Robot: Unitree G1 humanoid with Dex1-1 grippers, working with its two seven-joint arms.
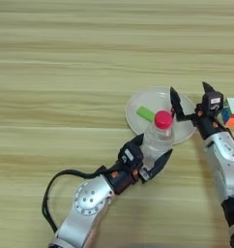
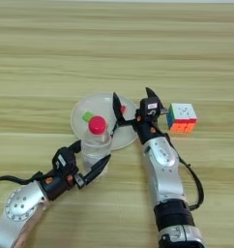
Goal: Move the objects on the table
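Note:
A small clear bottle [image 1: 157, 138] with a red cap stands upright at the near rim of the round white plate [image 1: 138, 104]. My left gripper [image 1: 149, 152] is shut on the bottle's lower body, one black finger on each side. A green block [image 1: 145, 114] lies on the plate behind the bottle. My right gripper [image 2: 133, 100] hovers over the plate's right rim, open wide with nothing between its fingers. A small bit of red [image 2: 123, 110] shows by its left finger; I cannot tell what it is.
A multicoloured puzzle cube [image 2: 182, 117] sits on the table [image 1: 65, 58] just right of the right gripper. A black cable [image 1: 49, 193] loops beside my left forearm at the near left.

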